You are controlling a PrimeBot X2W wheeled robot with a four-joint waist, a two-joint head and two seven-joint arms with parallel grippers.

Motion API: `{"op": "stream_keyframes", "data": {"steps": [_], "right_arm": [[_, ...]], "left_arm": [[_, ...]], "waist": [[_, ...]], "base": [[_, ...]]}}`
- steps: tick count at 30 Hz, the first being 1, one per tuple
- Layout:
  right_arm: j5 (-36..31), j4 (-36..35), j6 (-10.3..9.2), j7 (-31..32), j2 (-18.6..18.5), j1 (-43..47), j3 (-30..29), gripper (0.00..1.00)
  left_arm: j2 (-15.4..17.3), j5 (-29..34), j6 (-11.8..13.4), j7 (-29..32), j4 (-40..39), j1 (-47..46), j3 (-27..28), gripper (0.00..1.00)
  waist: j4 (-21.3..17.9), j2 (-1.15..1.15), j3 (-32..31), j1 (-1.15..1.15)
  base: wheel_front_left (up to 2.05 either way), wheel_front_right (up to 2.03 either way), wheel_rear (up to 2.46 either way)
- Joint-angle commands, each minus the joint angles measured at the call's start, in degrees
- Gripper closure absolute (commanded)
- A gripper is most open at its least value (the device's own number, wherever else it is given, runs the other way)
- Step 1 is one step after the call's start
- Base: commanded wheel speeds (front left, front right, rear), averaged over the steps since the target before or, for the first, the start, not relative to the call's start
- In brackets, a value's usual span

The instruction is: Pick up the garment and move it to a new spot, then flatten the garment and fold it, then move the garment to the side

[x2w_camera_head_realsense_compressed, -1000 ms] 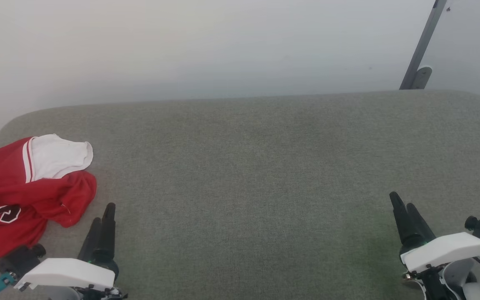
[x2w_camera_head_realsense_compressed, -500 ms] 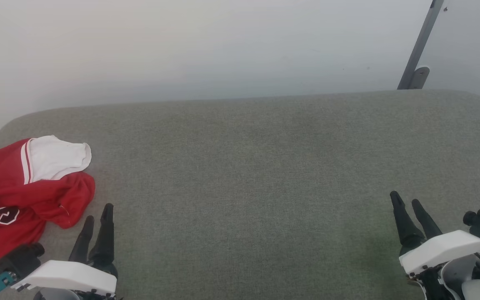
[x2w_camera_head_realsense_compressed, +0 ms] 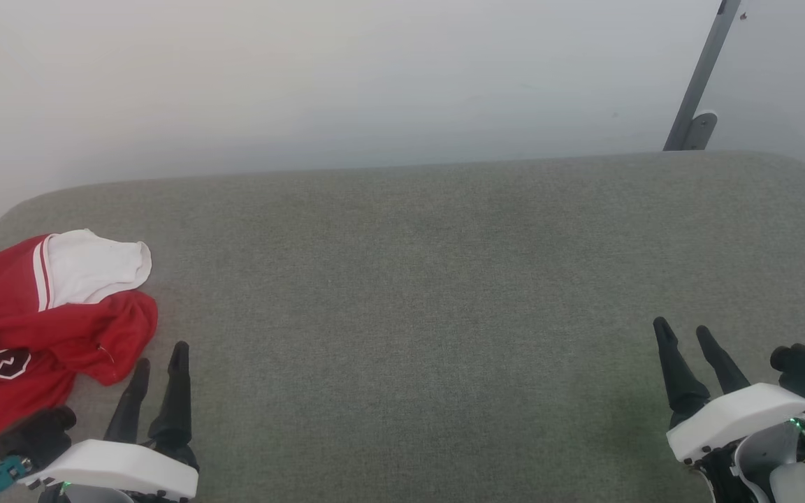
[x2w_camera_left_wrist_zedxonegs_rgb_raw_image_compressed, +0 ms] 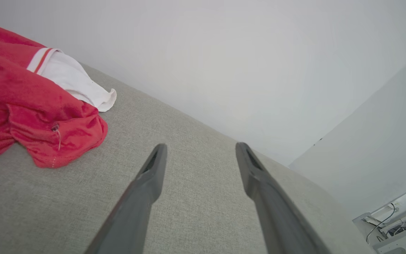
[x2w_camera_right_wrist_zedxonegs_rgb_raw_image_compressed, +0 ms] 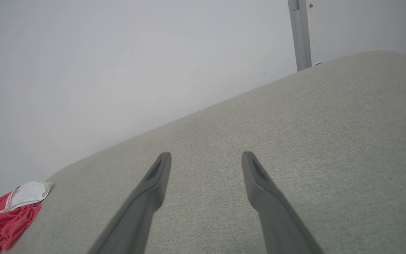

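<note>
Softness considered, we are eyeing the garment at lower left for a fold pinch, left claw and right claw spread.

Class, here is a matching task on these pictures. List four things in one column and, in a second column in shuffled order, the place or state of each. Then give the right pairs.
Column one
1. shirt
2. left pincer
3. right pincer
4. grey post

Column two
a. stands behind the far right corner of the cushion
b. open, over bare cushion at the lower right
c. crumpled in a heap at the cushion's left end
d. open, close beside the shirt, not touching it

Pairs: 1-c, 2-d, 3-b, 4-a
</note>
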Motion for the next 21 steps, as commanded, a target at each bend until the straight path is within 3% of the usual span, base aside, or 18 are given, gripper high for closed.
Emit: {"op": "stream_keyframes", "data": {"steps": [1, 21], "right_arm": [[-1.43, -0.89, 0.01, -0.56, -0.30, -0.86, 0.16, 0.00], [-11.33, -1.26, 0.01, -1.96, -1.09, -0.49, 0.34, 0.00]], "left_arm": [[0.59, 1.63, -0.17, -0.66, -0.75, 0.28, -0.06, 0.00], [1.42, 9.08, -0.63, -3.30, -1.28, 1.50, -0.74, 0.00]], "waist": [[-0.01, 0.00, -0.02, 0.00], [-0.03, 0.00, -0.40, 0.00]], "base": [[0.00, 0.00, 0.00], [0.00, 0.00, 0.00]]}}
